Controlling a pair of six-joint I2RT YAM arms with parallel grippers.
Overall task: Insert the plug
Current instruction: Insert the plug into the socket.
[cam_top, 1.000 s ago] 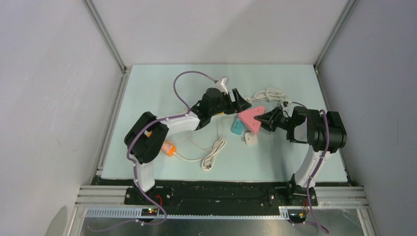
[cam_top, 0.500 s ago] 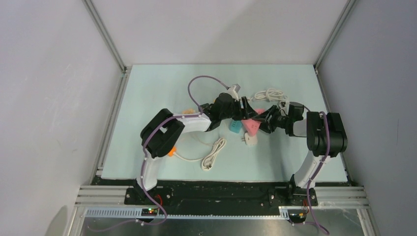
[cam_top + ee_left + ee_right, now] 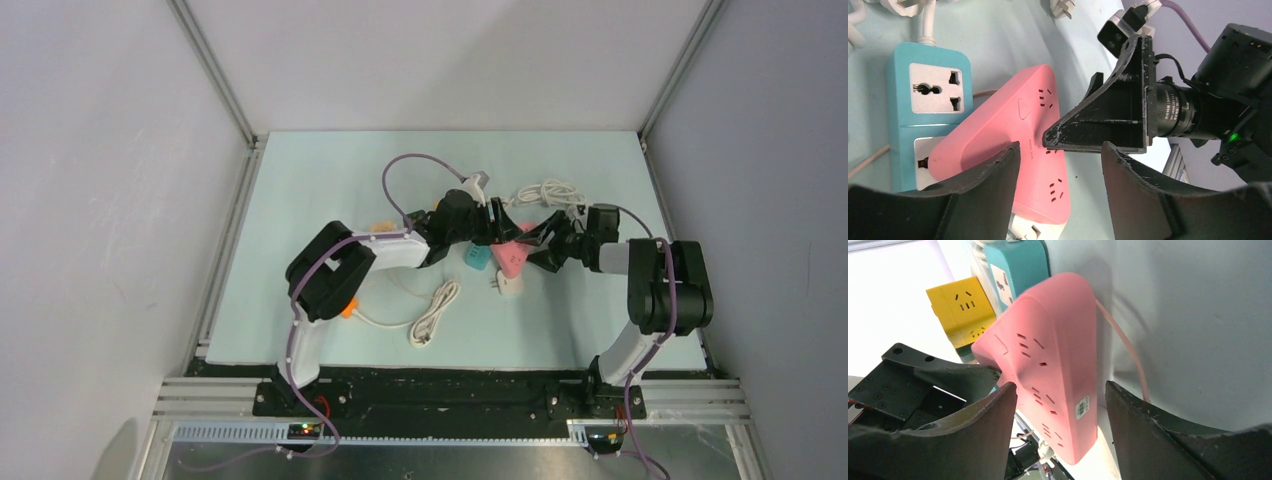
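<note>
A pink power strip [image 3: 511, 257] lies mid-table, with a teal strip [image 3: 478, 258] to its left and a white plug [image 3: 508, 284] at its near end. My left gripper [image 3: 498, 228] reaches in from the left and is open. In the left wrist view its left finger overlaps the pink strip [image 3: 1013, 130], and bare table shows before the right finger. My right gripper [image 3: 545, 246] comes from the right, also open. The pink strip [image 3: 1058, 365] stands between its fingers with a gap on each side. Neither gripper holds the plug [image 3: 1023, 232].
A coiled white cable [image 3: 548, 192] lies behind the grippers and another white cable [image 3: 435, 312] in front left. A yellow socket cube [image 3: 963, 310] sits beyond the teal strip [image 3: 1018, 267]. An orange piece [image 3: 347, 308] lies by the left arm. The two grippers nearly touch.
My left arm swung right to the pink strip and its jaws narrowed a little. My right gripper, which was shut on the pink strip, opened. The strip stayed in about the same place.
</note>
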